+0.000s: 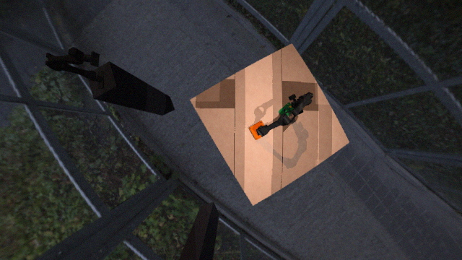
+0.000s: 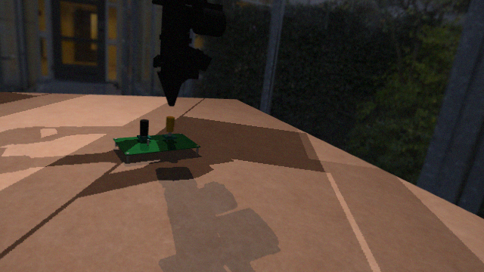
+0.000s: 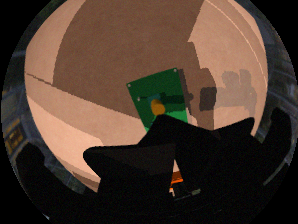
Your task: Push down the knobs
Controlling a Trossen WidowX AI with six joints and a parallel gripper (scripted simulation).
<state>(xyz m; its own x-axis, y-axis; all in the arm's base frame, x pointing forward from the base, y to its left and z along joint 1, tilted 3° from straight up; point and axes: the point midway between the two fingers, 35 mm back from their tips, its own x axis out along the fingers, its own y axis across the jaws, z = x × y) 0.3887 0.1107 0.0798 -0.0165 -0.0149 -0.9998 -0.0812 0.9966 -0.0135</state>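
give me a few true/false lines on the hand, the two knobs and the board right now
1. The hand is shut and holds nothing. True.
2. The hand is pressing on the black knob. False: it hangs above the yellow knob, with a gap showing between them.
3. Both knobs stand upright on the green circuit board. True.
4. The board lies flat on the table. False: it stands raised on short legs.
5. In the exterior view the yellow knob is left of the black one. False: it is to the right.
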